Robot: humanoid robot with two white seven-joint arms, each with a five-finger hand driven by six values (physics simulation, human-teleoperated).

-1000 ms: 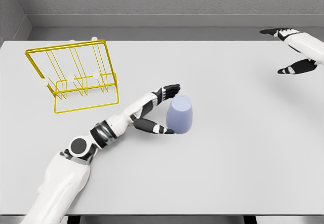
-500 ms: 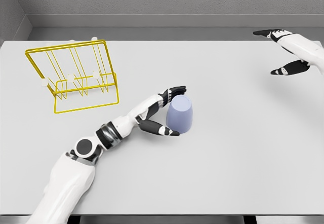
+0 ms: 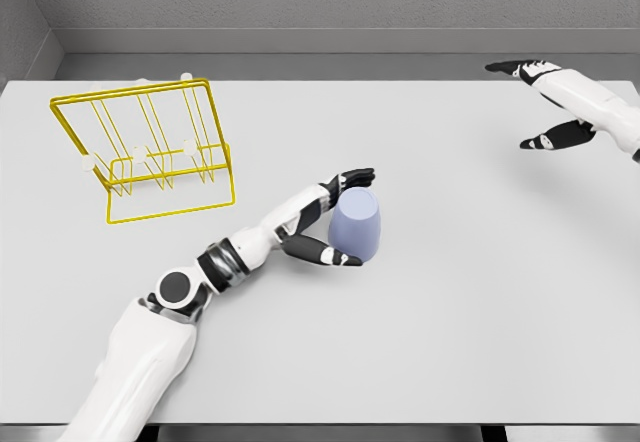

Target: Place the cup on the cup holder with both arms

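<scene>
Stood upside down mid-worktop (image 3: 450, 322): the cup (image 3: 356, 224). Bracketed by left hand (image 3: 325, 224), fingers (image 3: 352, 177) spread on both flanks, not clamped. Likely to tip or skid if squeezed unevenly. Further off left, the yellow rack (image 3: 150, 152). Far right, right hand (image 3: 545, 102), fingers splayed, holding nothing

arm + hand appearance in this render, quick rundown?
Both arms have smooth white shells. The left arm shows a round grey elbow joint and a dark banded wrist ring. The left hand and right hand have white segments with black fingers. No cables or markings visible.
</scene>
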